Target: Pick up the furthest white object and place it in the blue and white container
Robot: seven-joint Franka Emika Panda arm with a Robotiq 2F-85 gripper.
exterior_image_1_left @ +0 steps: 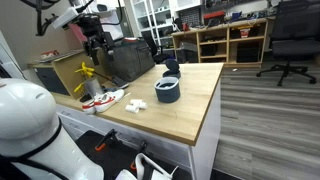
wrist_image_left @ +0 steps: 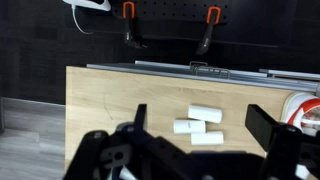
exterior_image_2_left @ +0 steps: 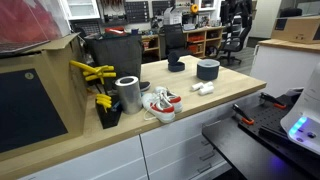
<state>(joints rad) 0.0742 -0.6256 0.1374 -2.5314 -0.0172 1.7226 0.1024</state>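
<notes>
Three small white cylinders [wrist_image_left: 188, 126] lie close together on the wooden table top; they also show in both exterior views [exterior_image_1_left: 137, 103] [exterior_image_2_left: 203, 88]. The blue and white container [exterior_image_1_left: 168, 90] [exterior_image_2_left: 208, 69], a short dark blue-grey tub with a pale rim, stands just beyond them and is out of the wrist view. My gripper [wrist_image_left: 203, 125] is open and empty, held high above the table, with the white cylinders seen between its fingers. In an exterior view the gripper [exterior_image_1_left: 97, 47] hangs well above the table's back left.
A red-and-white shoe [exterior_image_1_left: 105, 98] [exterior_image_2_left: 160, 103] lies next to the cylinders, at the right edge of the wrist view [wrist_image_left: 305, 108]. A metal can [exterior_image_2_left: 128, 93], yellow clamps [exterior_image_2_left: 92, 72] and a black box [exterior_image_1_left: 128, 58] stand nearby. A small dark object [exterior_image_2_left: 176, 65] sits by the tub.
</notes>
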